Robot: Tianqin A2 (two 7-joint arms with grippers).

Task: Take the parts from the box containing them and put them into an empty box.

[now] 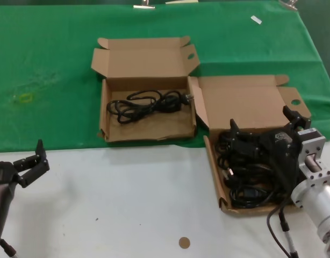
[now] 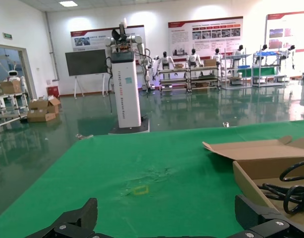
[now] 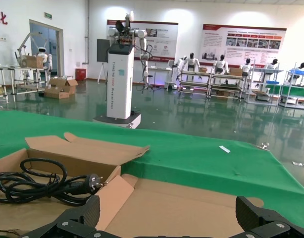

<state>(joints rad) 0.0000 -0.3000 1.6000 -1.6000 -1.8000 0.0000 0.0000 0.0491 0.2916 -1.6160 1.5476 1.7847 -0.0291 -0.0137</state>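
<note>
Hanging wide open and holding nothing, right gripper over the cords piled in the near box, one cord lying in the far box, left gripper waiting open.

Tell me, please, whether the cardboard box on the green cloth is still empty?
Not empty. The box on the green cloth has its lid folded back, and one coiled black power cord lies on its floor.
</note>
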